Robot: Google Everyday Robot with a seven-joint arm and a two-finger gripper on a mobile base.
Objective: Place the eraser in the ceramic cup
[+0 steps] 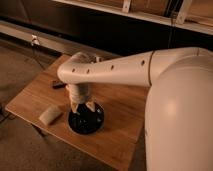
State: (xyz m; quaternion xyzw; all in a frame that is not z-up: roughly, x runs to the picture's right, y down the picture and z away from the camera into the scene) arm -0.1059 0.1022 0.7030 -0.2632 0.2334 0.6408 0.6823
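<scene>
The eraser [50, 115], a pale oblong block, lies on the wooden table [117, 135] near its front left edge. To the right of it stands the ceramic cup [87, 121], black, round and low. My gripper [83, 107] hangs straight over the cup's back half, its two pale fingertips [75, 107] apart and just above the rim. Nothing sits between them. The gripper is open and about a hand's width right of the eraser.
A small dark object [59, 85] lies on the table behind my gripper. My white arm [125, 67] reaches across the table from the right, and its bulky body [180, 120] hides the table's right end. A dark wall with an outlet [35, 40] stands behind.
</scene>
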